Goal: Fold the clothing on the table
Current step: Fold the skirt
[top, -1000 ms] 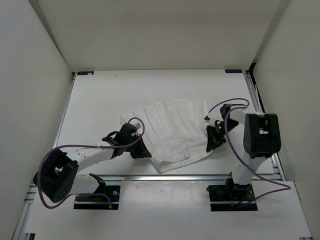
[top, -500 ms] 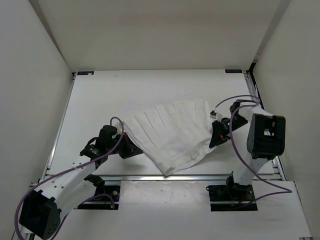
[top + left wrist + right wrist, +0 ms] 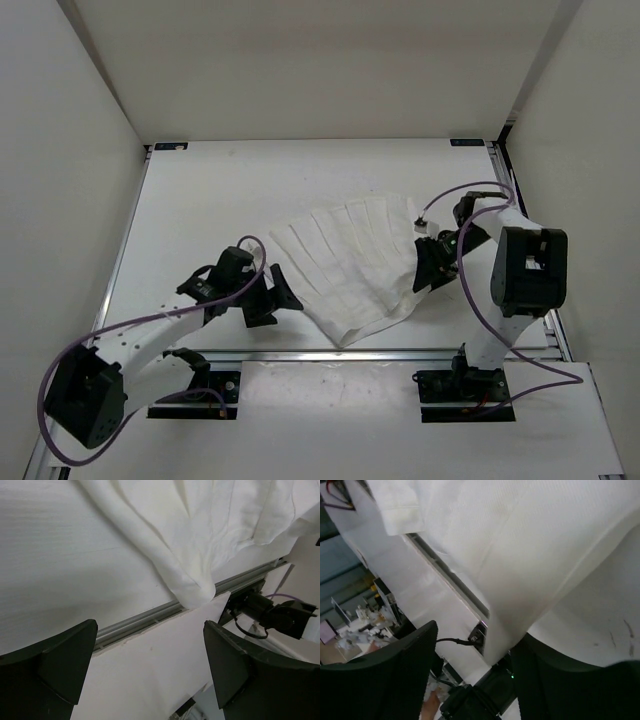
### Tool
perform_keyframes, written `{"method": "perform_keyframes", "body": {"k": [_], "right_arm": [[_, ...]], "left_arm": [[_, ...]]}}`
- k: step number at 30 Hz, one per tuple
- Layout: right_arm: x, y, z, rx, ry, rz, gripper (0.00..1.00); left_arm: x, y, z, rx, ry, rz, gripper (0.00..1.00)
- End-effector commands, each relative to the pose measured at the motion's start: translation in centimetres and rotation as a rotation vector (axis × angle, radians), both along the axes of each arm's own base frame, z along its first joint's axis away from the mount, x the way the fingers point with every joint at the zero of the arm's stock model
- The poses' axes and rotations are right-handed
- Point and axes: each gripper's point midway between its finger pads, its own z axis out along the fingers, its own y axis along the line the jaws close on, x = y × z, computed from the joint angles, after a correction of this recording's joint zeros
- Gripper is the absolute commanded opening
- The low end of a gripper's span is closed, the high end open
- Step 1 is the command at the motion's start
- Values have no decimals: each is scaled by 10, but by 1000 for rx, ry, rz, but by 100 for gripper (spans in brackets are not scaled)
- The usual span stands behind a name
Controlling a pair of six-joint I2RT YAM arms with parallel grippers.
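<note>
Surface [image 3: 190,210] hazard: the clothing [image 3: 350,265] reaches the rail [image 3: 250,354] with its near corner and, with the left tool [image 3: 150,640] wide and empty and the right tool [image 3: 470,650] half open, may slide off.

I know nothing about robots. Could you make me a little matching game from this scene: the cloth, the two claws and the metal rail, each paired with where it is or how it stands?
Things:
1. clothing
2. left gripper
3. right gripper
4. aluminium rail

Descriptions:
A. at the clothing's right edge
B. runs along the near edge of the table
C. wide open, empty, just left of the clothing
D. lies fanned out and creased, mid-table

Pairs: 1-D, 2-C, 3-A, 4-B
</note>
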Motion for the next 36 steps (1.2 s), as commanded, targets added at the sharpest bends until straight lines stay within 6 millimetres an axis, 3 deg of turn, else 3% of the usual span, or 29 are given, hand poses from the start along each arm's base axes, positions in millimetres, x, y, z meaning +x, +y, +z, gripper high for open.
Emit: {"method": "perform_keyframes", "body": {"k": [1,3,8,14,15,17,23,26,32,36], "right_arm": [[5,-22,-12,-102,-15,-23,67],[13,-31,-17,-139,-31,-41,74],[14,-38,-28,-195,19,6,64],[21,-44,-38,-225,16,-15,64],[24,-44,-37,-225,13,-21,64],[23,-44,-37,-228,29,-10,63],[29,-46,-47,-251,19,-1,60],[31,-46,-51,-247,37,-13,51],[39,-40,-52,-234,30,-7,47],[42,-34,-53,-232,23,8,46]], "left_arm": [[15,-21,18,13,-95,-62,99],[9,-38,12,22,-74,-111,98],[1,-69,-1,38,-66,-236,99],[-16,-97,-11,73,-51,-412,98],[-11,-100,-9,76,-70,-414,99],[-18,-100,-24,113,-38,-441,99],[-21,-110,-29,141,-45,-474,99],[-20,-107,-34,164,-39,-457,99],[-25,-97,-49,209,35,-436,99],[-16,-103,-39,112,-8,-393,99]]}}
